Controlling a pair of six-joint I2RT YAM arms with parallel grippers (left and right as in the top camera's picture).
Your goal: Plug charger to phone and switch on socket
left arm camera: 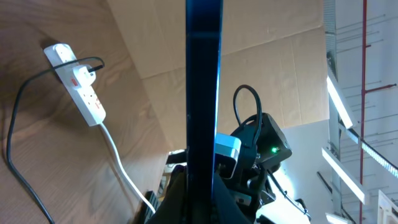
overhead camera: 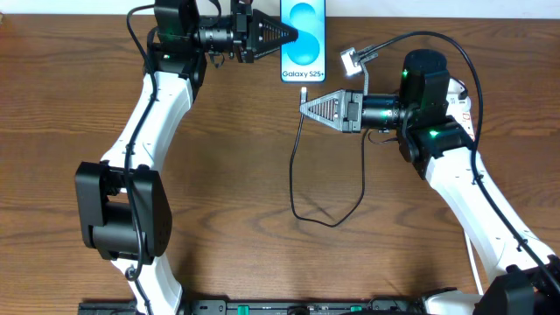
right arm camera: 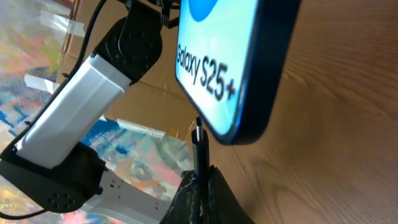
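Note:
The phone (overhead camera: 304,39) shows its light-blue screen with "Galaxy S25+" at the table's far edge. My left gripper (overhead camera: 293,37) is shut on its left side. In the left wrist view the phone (left arm camera: 204,93) stands edge-on between the fingers (left arm camera: 180,202). My right gripper (overhead camera: 304,107) is shut on the charger's connector (right arm camera: 198,140). The connector's tip points up at the phone's (right arm camera: 230,56) bottom edge, touching it or a hair away. The black charger cable (overhead camera: 324,219) loops over the table. The white socket (left arm camera: 84,87) lies flat, the adapter (left arm camera: 59,53) plugged in near its middle.
The socket's thick white cord (left arm camera: 121,168) runs toward the table's near side. In the overhead view the socket (overhead camera: 461,105) is mostly hidden behind my right arm (overhead camera: 424,96). Brown cardboard panels (left arm camera: 273,74) stand beyond the table.

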